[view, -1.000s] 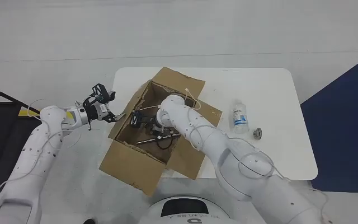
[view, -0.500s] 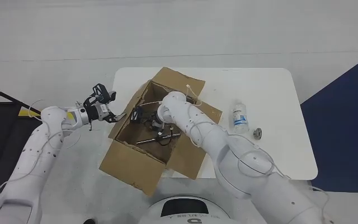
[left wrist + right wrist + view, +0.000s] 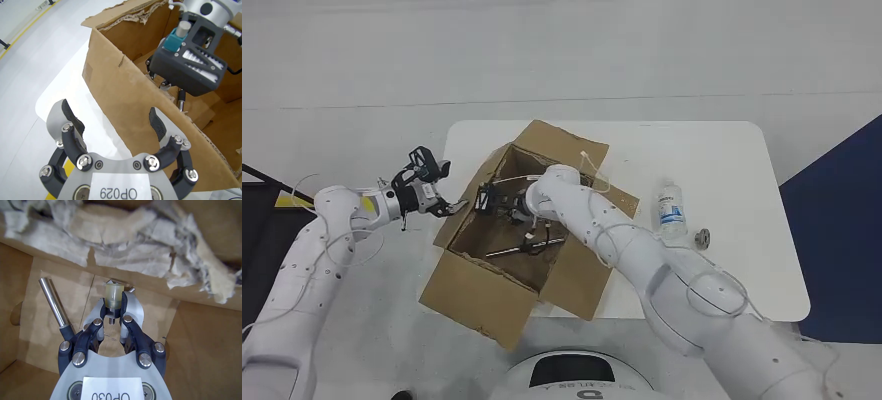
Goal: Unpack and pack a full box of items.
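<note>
We are gripping a threaded rubber bumper (image 3: 114,294) with the right hand (image 3: 113,306) inside the cardboard box (image 3: 482,290); the left hand (image 3: 113,117) is hanging open outside. Unpacking looks partway: bottle (image 3: 669,208) on the bench (image 3: 722,160), steel rod (image 3: 53,302) inside.

Count of objects, by kind.

- Brown corrugated cardboard box (image 3: 482,285): one.
- White rounded-corner table (image 3: 722,160): one.
- Clear plastic bottle with a white label (image 3: 670,208): one.
- Small grey round metal part (image 3: 702,238): one.
- Polished steel rod with a black handle (image 3: 53,300): one.
- Yellowish translucent plastic cylinder on a threaded metal stud (image 3: 114,293): one.
- Small metal bolt-like part on the box floor: one.

Loose items therefore total five, each of a different kind.

Grippers: two, namely the left gripper (image 3: 110,113) and the right gripper (image 3: 113,298), each with two fingers (image 3: 73,119).

Torn patches of pale paper (image 3: 132,251) on the cardboard are too ragged to count.
</note>
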Tool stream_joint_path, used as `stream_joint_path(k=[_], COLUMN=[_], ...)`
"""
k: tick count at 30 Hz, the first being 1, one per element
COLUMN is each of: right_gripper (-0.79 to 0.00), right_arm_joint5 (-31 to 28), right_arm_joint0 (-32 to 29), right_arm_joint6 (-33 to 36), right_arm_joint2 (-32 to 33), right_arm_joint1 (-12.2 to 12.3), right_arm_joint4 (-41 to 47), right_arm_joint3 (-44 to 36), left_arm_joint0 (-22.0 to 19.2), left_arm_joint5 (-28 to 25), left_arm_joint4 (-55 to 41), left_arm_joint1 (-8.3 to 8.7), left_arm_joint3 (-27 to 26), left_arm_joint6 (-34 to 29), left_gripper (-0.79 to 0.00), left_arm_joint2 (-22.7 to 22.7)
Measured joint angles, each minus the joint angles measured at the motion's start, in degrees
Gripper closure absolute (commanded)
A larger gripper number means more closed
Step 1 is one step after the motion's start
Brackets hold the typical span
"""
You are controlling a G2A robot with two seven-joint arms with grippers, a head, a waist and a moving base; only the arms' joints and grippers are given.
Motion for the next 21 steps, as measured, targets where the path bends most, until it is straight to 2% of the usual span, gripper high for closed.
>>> stream_joint_path(k=[5,8,10,18,21], right_gripper=[0.0,0.0,0.0,0.0,0.0], right_arm_joint5=[6.69,7.13,6.96,7.04,7.65], right_arm_joint0=[-8.42,-15.29,-16.86,-15.61,-16.29], right_arm_joint6=[7.96,13.22,13.77,13.21,10.03], right_arm_joint2=[5.36,10.23,10.89,10.48,12.92], right_arm_joint1=[5.48,8.99,9.24,9.1,9.65], right_arm_joint4=[-4.65,-7.67,-7.84,-7.66,-6.05], right_arm_joint3=[-18.38,-31.64,-36.6,-32.54,-32.36], left_arm_joint0=[-0.15,-0.22,-0.24,-0.28,-0.28], left_arm_joint5=[-0.12,-0.27,-0.44,-0.54,-0.53], left_arm_joint4=[-0.6,-0.95,-1.21,-1.54,-1.53], left_arm_joint1=[-0.02,0.06,0.1,0.15,0.15], left_arm_joint3=[-0.79,-1.09,-1.29,-1.4,-1.4], left_arm_joint6=[-0.4,-0.72,-0.78,-0.76,-0.76], left_gripper=[-0.785,-0.785,-0.785,-0.785,-0.785], left_arm_joint2=[-0.1,-0.44,-0.69,-0.94,-0.94])
